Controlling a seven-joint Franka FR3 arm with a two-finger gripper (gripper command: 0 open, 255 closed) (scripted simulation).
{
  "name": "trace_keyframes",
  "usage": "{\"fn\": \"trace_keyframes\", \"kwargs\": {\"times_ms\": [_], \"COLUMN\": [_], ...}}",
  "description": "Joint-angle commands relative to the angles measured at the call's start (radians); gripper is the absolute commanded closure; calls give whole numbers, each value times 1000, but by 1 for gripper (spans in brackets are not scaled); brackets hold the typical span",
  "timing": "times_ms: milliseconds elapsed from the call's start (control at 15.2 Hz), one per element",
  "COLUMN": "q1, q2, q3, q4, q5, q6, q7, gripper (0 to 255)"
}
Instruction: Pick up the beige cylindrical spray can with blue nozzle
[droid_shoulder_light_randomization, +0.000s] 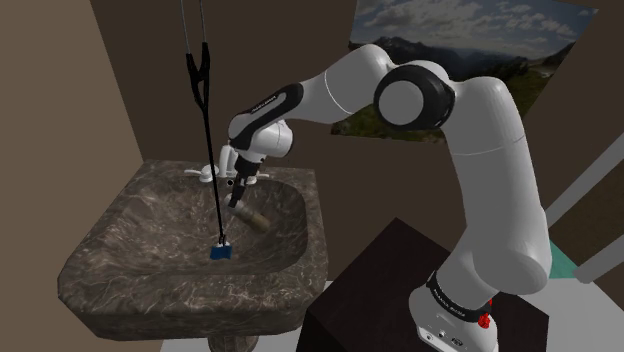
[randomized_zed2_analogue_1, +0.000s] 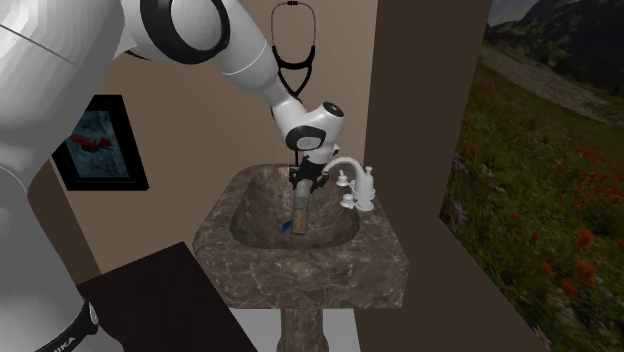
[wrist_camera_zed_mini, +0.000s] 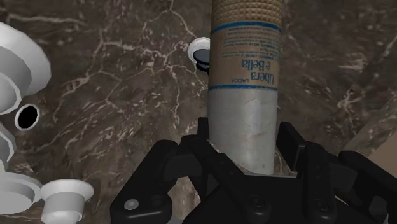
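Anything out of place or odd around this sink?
Yes: a black stethoscope hangs above the sink. Its tube runs down into the basin to a small blue piece, near the spray can that the end effector grips.

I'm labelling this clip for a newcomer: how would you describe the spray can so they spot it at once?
Find the dark marbled sink with its white faucet. In its basin, the black gripper clasps the spray can. It is the only beige cylinder there, grey at the held end, with blue lettering.
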Motion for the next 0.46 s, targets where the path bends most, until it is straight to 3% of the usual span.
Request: {"fn": "trace_keyframes", "kwargs": {"times_ms": [0, 396], "q1": [2, 6], "q2": [-23, -63], "q3": [-3, -10], "q4": [-6, -12], "q5": [-5, -18], "q6": [-15, -45], "q7": [10, 32], "gripper": [255, 255]}}
